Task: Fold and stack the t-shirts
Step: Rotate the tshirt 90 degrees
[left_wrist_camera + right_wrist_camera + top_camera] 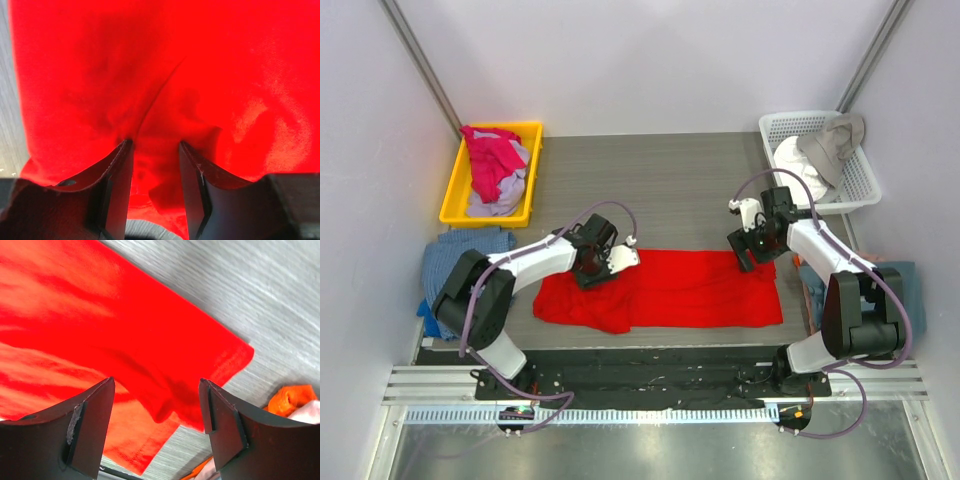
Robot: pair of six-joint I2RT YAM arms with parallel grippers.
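Observation:
A bright red t-shirt [660,290] lies flattened into a wide strip across the near middle of the table. My left gripper [592,268] is at its upper left edge. In the left wrist view its jaws stand part open with red cloth [155,165] lying loose below and between them and creases running out from the fingertips. My right gripper [748,252] is over the shirt's upper right corner. In the right wrist view it is wide open [156,380], with the red corner [220,355] lying below and between the fingers.
A yellow bin [452,200] at the back left holds magenta [490,155] and lavender shirts. A white basket [865,190] at the back right holds pale cloth. Blue cloth [465,255] lies at the table's left edge, teal cloth [910,285] at the right, and orange cloth [287,397] beside the red corner.

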